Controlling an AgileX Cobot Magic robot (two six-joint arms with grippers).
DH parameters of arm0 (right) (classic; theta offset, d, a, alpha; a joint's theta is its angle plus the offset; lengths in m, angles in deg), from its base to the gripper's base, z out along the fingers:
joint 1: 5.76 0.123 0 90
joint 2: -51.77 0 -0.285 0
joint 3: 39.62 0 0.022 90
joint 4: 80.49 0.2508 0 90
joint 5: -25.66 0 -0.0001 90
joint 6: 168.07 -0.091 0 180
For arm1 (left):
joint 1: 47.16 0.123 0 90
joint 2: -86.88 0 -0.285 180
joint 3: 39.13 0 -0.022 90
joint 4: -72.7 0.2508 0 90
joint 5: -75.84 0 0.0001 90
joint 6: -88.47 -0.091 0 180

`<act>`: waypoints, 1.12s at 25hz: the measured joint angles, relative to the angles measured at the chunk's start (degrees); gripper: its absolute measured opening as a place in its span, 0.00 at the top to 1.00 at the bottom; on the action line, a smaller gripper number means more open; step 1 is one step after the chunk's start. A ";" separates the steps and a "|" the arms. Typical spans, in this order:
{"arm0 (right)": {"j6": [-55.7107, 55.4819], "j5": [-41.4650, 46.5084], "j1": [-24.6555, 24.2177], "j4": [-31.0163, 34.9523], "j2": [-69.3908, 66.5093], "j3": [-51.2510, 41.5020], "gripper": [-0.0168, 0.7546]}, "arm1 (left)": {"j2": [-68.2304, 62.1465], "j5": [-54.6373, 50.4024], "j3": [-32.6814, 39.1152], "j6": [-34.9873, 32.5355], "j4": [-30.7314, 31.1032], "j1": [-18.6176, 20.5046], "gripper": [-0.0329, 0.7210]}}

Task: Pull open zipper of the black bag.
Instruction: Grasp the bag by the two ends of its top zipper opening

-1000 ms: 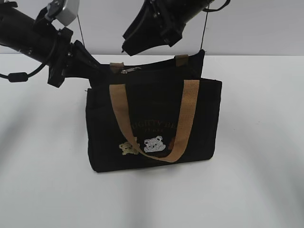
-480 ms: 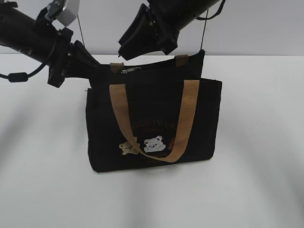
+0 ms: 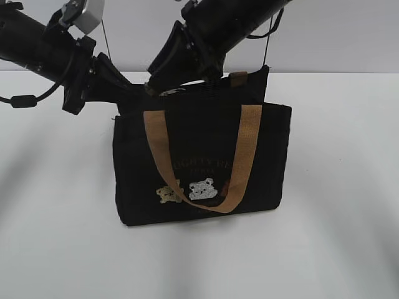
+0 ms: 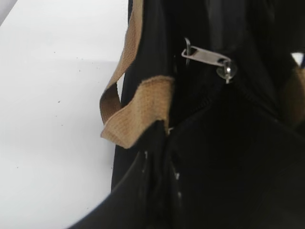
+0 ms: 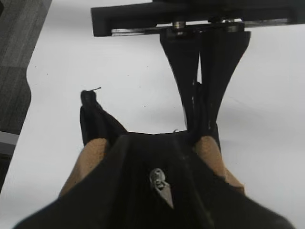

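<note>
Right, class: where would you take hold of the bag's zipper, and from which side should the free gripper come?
Probably the silvery pull tab, from above. It is a thin plate lying flat and free on the black bag's top edge, so the fingers should straddle its narrow edges. The left gripper clamps the bag's end, steadying it.

Fills the lower frame of the exterior view as a white table (image 3: 349, 237), matte, with soft grey shadows at left and right. Meets a pale grey wall (image 3: 336, 37) along the top. Gives way to dark grey floor (image 5: 19, 57) at the right wrist view's upper left.
</note>
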 joint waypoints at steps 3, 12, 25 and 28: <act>0.18 -1.42 0.00 -0.26 0.00 0.00 0.71 | 0.00 -0.11 0.00 0.00 0.00 0.00 0.91; 0.44 -1.35 0.00 -0.57 -2.86 0.00 0.71 | 0.00 -0.55 0.00 0.00 0.15 0.00 0.91; 0.03 -1.29 0.01 -3.41 -2.86 0.04 0.97 | 0.00 -0.81 0.00 0.00 0.21 0.00 0.91; -0.66 -1.29 0.12 -3.59 -2.86 0.11 1.00 | 0.00 -0.81 0.00 0.00 0.26 0.00 0.91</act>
